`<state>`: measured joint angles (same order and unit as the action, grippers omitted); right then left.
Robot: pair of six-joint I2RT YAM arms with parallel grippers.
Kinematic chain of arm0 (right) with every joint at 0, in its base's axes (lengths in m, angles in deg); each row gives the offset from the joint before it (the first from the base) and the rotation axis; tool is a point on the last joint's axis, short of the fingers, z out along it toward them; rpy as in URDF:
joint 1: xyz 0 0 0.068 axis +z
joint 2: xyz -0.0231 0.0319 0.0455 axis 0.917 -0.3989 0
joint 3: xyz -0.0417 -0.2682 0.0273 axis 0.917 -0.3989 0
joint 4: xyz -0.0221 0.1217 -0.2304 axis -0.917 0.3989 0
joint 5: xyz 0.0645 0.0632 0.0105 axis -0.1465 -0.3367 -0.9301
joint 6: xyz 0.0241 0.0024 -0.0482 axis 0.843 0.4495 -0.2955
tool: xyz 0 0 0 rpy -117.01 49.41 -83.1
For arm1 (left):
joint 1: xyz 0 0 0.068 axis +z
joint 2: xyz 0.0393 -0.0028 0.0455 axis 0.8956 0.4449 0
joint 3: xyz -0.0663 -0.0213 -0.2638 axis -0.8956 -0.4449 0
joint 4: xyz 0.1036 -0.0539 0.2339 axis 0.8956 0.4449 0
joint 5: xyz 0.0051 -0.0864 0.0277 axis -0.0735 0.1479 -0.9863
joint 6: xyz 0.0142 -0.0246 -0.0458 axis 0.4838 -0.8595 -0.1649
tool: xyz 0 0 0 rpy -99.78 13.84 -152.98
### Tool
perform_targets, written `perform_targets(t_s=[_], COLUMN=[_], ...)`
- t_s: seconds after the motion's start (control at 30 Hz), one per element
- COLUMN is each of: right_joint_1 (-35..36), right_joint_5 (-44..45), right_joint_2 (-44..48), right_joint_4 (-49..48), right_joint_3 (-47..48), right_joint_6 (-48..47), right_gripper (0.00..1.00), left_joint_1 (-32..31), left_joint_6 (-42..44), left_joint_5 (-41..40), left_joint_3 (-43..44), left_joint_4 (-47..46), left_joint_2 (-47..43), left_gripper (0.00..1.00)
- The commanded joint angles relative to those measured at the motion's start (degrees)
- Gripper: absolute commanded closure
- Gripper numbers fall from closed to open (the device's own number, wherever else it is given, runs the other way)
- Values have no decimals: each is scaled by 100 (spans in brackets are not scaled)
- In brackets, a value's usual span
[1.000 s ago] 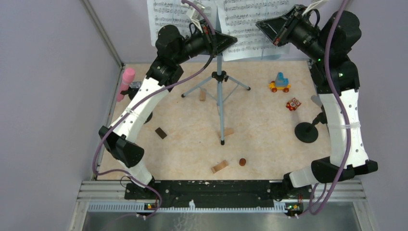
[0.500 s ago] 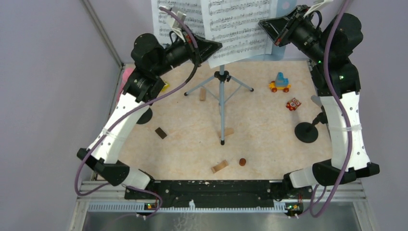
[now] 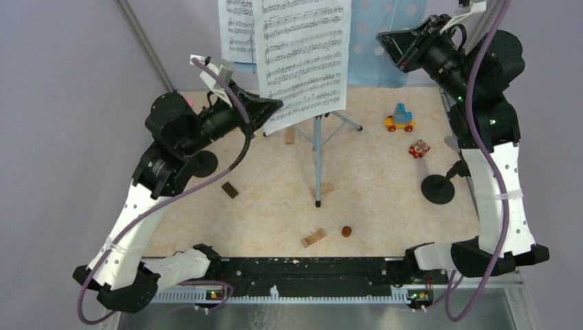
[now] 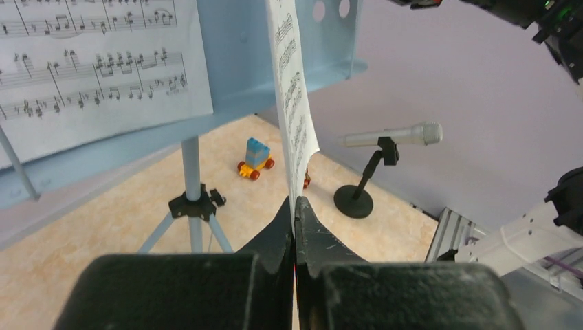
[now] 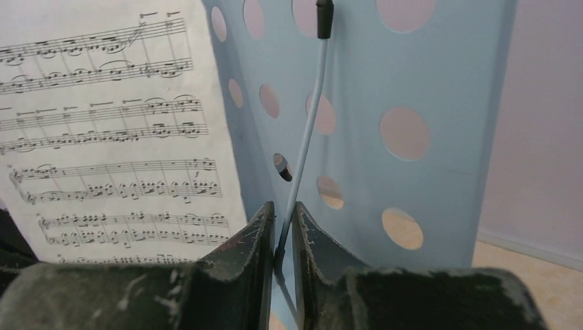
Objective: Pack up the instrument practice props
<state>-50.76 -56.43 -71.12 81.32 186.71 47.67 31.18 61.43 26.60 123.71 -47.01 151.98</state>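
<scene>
Packing step: taking the sheet music off the stand. One page is off and pinched in a claw and the other lies on the rack, so I judge the job is at an early stage.
Left mic holder: black round base on the table, partly behind the left arm.
Second page: flat against the left part of the music rack, behind the loose page.
Left claw: shut tight on the lower left side edge of the loose page. The page stands upright above the claw, edge-on in the wrist view and away from the rack.
Tripod: upright mid-table with legs spread, carrying the rack.
Right claw: high at the rack's right side. Its jaws are parted by a narrow crack and the thin wire retainer runs between them. The gap looks wider than the wire, so I judge the wire is not clamped.
Silver microphone: resting on the right mic holder near the table's right edge, well apart from both claws.
Next move: likely to carry the loose page down and set it aside. No container shows, so I cannot tell where. This calls for a firm pinch, since thin paper may flop or slip. The right claw should back off the wire before anything goes for the second page.
</scene>
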Motion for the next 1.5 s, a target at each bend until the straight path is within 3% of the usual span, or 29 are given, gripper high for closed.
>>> perform_targets(t_s=[0.0, 0.37, 0.5, 0.6, 0.77, 1.0, 1.23, 1.37, 1.47], right_joint_1=[29, 27, 27, 27, 27, 26, 26, 27, 27], right_joint_5=[158, 496, 699, 882, 1053, 1306, 1453, 1568, 1599], right_joint_2=[458, 1131, 1535, 1965, 2744, 3223, 3592, 3698, 3783], right_joint_4=[-333, -224, 46, 153, 323, 1089, 1500, 1624, 1680], right_joint_3=[-209, -1009, -1333, -1811, -2642, -2966, -3140, -3153, -3156], right_joint_6=[-162, -356, -432, -403, -252, -328, -341, -330, -333], right_gripper=[84, 62, 60, 59, 59, 59, 59, 59, 59], left_joint_1=[4, -1, -1, -2, 0, -2, -113, -597, -1403], left_joint_6=[195, -269, -446, -649, -983, -1482, -1784, -1766, -1852], left_joint_5=[-187, -425, -393, -347, -89, 607, 915, 690, 206], left_joint_3=[-445, -2126, -2637, -3026, -3689, -4423, -4373, -4014, -3786], left_joint_4=[370, 876, 958, 932, 823, 159, -529, -588, -838], left_joint_2=[-534, -1951, -2310, -2545, -2771, -2543, -2033, -1480, -1066], left_gripper=[100, 99, 94, 100, 100, 100, 100, 100, 100])
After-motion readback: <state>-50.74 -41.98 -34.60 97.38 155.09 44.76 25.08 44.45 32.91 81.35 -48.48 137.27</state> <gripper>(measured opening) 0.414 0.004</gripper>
